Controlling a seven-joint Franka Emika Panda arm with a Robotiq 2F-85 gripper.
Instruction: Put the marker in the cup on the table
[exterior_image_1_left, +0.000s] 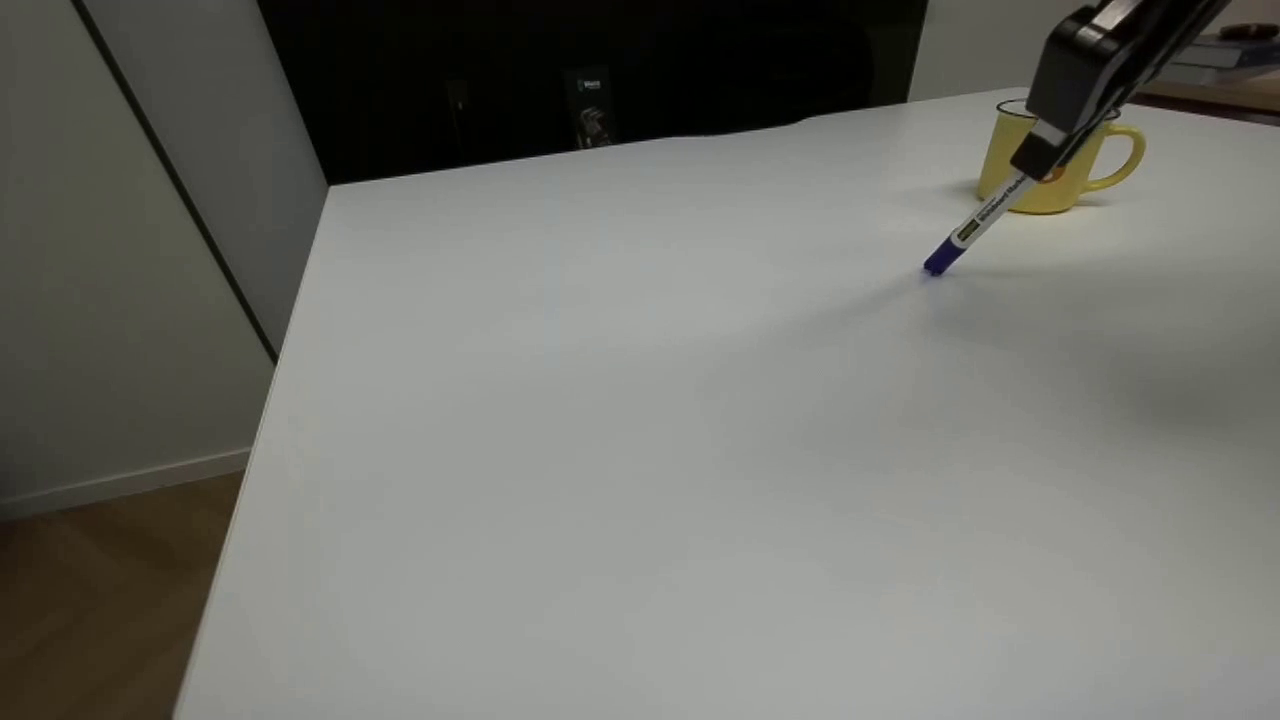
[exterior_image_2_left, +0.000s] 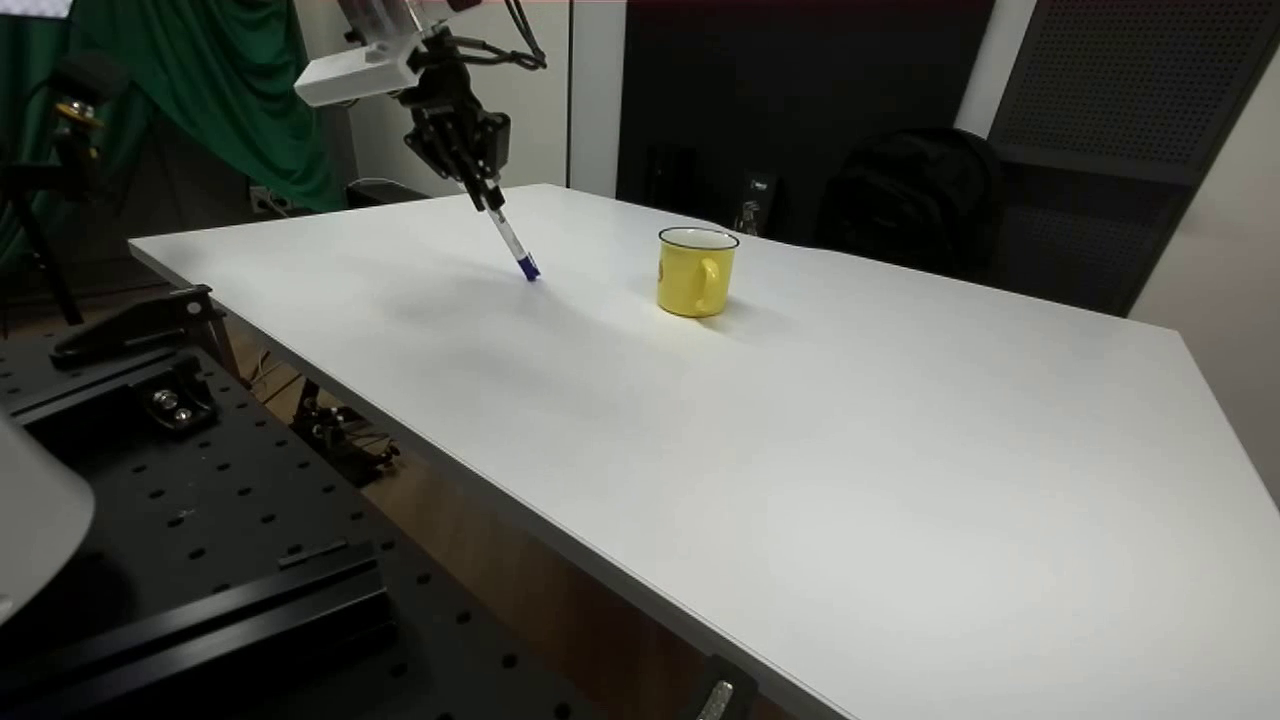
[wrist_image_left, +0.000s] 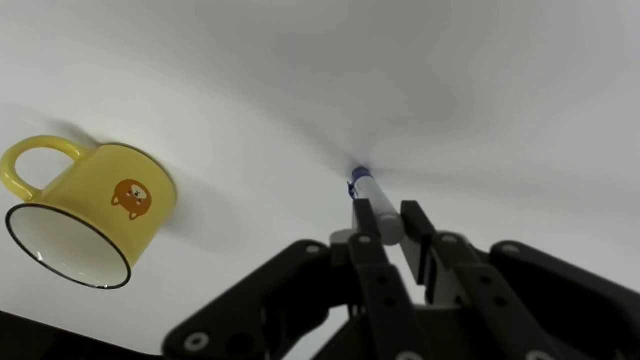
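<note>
My gripper (exterior_image_1_left: 1042, 158) is shut on the white marker (exterior_image_1_left: 985, 218), and it shows again in an exterior view (exterior_image_2_left: 490, 196) and in the wrist view (wrist_image_left: 386, 205). The marker also shows in an exterior view (exterior_image_2_left: 508, 234) and between the fingers in the wrist view (wrist_image_left: 376, 196). It is tilted, blue cap end down, at or just above the white table (exterior_image_1_left: 600, 430); I cannot tell whether it touches. The yellow cup (exterior_image_2_left: 688, 275) stands upright on the table, apart from the marker. In the wrist view the cup (wrist_image_left: 107, 195) is on the left, with its handle and orange bear mark visible.
A black perforated bench (exterior_image_2_left: 240, 480) with rails and clamps lies along the table's near edge. A dark backpack (exterior_image_2_left: 910, 205) and a small dark box (exterior_image_2_left: 755, 203) are behind the table's far edge. A green curtain (exterior_image_2_left: 220, 100) hangs at the back.
</note>
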